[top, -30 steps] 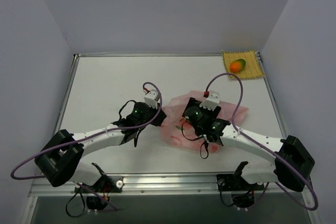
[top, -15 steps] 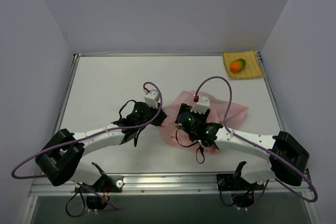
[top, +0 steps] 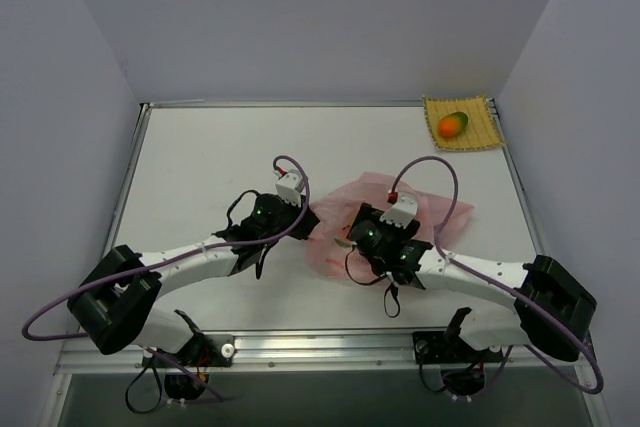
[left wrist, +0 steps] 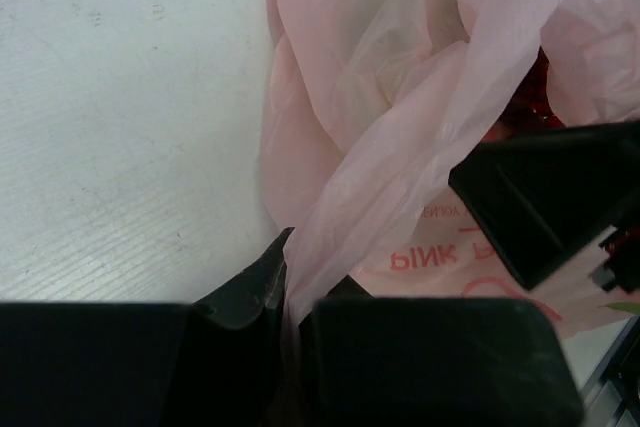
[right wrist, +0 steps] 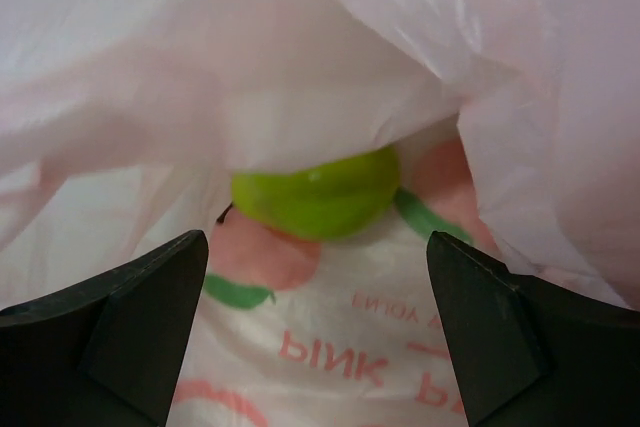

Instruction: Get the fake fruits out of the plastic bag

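The pink plastic bag (top: 430, 209) lies crumpled mid-table. My left gripper (top: 308, 219) is shut on a fold of the bag's left edge (left wrist: 330, 237). My right gripper (top: 347, 239) is open inside the bag's mouth, its fingers (right wrist: 130, 317) wide apart just short of a green round fruit (right wrist: 315, 192) half under the film. A dark red patch (left wrist: 535, 97) shows through the bag in the left wrist view. The orange-green mango (top: 452, 124) rests on the yellow mat (top: 482, 137) at the far right. The orange and grape bunch are hidden.
White walls close in the table on three sides. A metal rail (top: 320, 345) runs along the near edge by the arm bases. Purple cables loop over both arms.
My right gripper swung left over the bag, then came back slightly right and lower toward the bag's mouth. The left arm has not moved.
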{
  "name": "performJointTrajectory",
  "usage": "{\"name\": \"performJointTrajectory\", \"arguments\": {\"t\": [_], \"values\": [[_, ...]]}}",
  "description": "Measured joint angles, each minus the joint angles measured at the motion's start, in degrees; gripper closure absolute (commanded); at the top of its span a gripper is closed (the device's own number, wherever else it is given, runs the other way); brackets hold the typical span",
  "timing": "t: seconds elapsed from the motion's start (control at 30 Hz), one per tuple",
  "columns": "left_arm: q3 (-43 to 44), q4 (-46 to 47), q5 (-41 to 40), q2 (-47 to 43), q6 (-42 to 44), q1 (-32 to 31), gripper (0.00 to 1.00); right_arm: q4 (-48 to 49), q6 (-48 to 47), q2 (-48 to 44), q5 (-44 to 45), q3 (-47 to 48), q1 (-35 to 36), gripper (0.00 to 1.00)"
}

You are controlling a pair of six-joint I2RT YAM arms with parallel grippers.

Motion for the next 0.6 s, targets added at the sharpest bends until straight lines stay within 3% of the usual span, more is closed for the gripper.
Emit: {"name": "performJointTrajectory", "arguments": {"t": [0.2,0.6], "values": [[0.00,0.00,0.00,-0.11,0.00,0.00,0.98,5.16,-4.31,3.34,-4.15,1.84,-8.07,0.11],[-0.02,0.02,0.04,-0.52,0.00,0.00,0.98,11.91,-7.48,12.41,-9.90,3.74,-13.70,0.09]]}}
